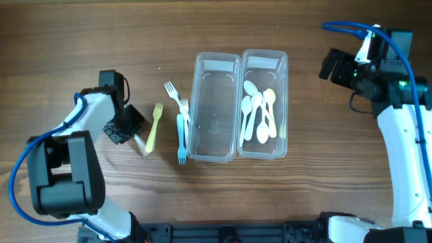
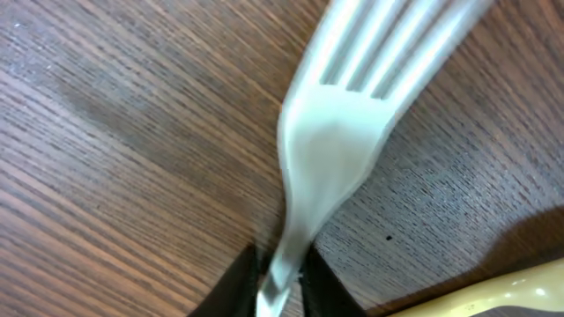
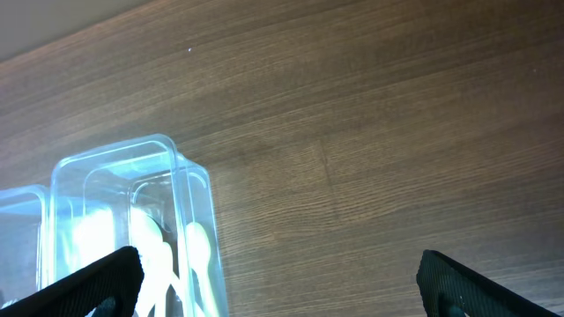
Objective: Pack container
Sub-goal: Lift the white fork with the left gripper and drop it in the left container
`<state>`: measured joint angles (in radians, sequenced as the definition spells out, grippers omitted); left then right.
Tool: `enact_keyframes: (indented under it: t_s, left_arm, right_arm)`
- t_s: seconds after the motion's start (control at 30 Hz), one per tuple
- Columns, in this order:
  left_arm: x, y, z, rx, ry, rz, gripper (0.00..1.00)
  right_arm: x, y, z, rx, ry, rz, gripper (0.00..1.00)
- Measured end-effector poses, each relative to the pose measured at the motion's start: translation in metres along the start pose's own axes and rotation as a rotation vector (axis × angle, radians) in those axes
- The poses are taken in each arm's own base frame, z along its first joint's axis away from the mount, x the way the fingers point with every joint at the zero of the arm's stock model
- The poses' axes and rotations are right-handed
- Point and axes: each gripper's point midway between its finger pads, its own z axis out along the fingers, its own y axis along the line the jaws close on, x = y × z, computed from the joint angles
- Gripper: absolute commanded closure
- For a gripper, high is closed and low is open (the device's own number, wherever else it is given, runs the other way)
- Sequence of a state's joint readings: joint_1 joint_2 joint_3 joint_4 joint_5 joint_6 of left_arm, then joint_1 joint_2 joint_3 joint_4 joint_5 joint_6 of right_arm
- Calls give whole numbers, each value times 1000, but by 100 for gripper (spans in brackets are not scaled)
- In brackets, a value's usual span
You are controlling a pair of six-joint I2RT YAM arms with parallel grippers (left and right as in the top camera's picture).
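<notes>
The clear two-tub container (image 1: 239,62) stands mid-table. Its left tub (image 1: 216,111) holds nothing; its right tub holds several pale spoons (image 1: 258,115). My left gripper (image 1: 129,127) is left of the container, low over the table, shut on the handle of a white plastic fork (image 2: 335,150). The jaws (image 2: 280,286) pinch the handle in the left wrist view, and the fork's tines point away over the wood. My right gripper (image 1: 332,64) is open and empty, to the right of the container's far end. The right wrist view shows its jaws (image 3: 282,280) wide apart and the container's corner (image 3: 132,167) with spoons (image 3: 198,246).
A yellow fork (image 1: 154,127) lies just right of my left gripper; it also shows in the left wrist view (image 2: 493,298). A white fork (image 1: 174,94) and a blue fork (image 1: 181,138) lie against the container's left side. Bare wooden table (image 1: 317,169) lies on the right.
</notes>
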<state>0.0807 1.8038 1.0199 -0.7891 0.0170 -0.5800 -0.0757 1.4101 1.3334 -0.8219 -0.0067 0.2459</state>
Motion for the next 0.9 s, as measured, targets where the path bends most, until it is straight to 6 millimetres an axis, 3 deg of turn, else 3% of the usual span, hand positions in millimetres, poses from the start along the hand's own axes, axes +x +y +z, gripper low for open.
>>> enact_keyframes:
  t_s: [0.13,0.23,0.33,0.4,0.43,0.5,0.57,0.63,0.7,0.8,0.83,0.87,0.9]
  left_arm:
    - [-1,-1,-1,1,-1,49,96]
    - [1,-1,-15,-3,15,123,96]
    - [-15,-12,-66,74,-127,160,96]
    - [-17,-18,-103,137,-227,205,96]
    - [-15,-21,-113,156,-250,235,96]
    - [3,-45,-141,232,-324,378,96]
    - [42,-93,-182,362,-443,619,96]
    - [74,-129,-202,441,-516,784,96]
    - [107,-163,-205,490,-543,924,96]
    - [123,-194,-188,497,-540,1005,94]
    - [124,-203,-175,485,-525,1021,85]
    - [126,-212,-152,455,-483,1039,64]
    - [126,-217,-133,429,-451,1042,54]
  right_arm:
    - [0,0,0,0,0,0,0]
    - [0,0,0,0,0,0,0]
    - [0,0,0,0,0,0,0]
    - [0,0,0,0,0,0,0]
    - [0,0,0,0,0,0,0]
    - [0,0,0,0,0,0,0]
    - [0,0,0,0,0,0,0]
    - [0,0,0,0,0,0,0]
    - [0,0,0,0,0,0,0]
    - [0,0,0,0,-1,0,0]
    - [0,0,0,0,0,0,0]
    - [0,0,0,0,0,0,0]
    - [0,0,0,0,0,0,0]
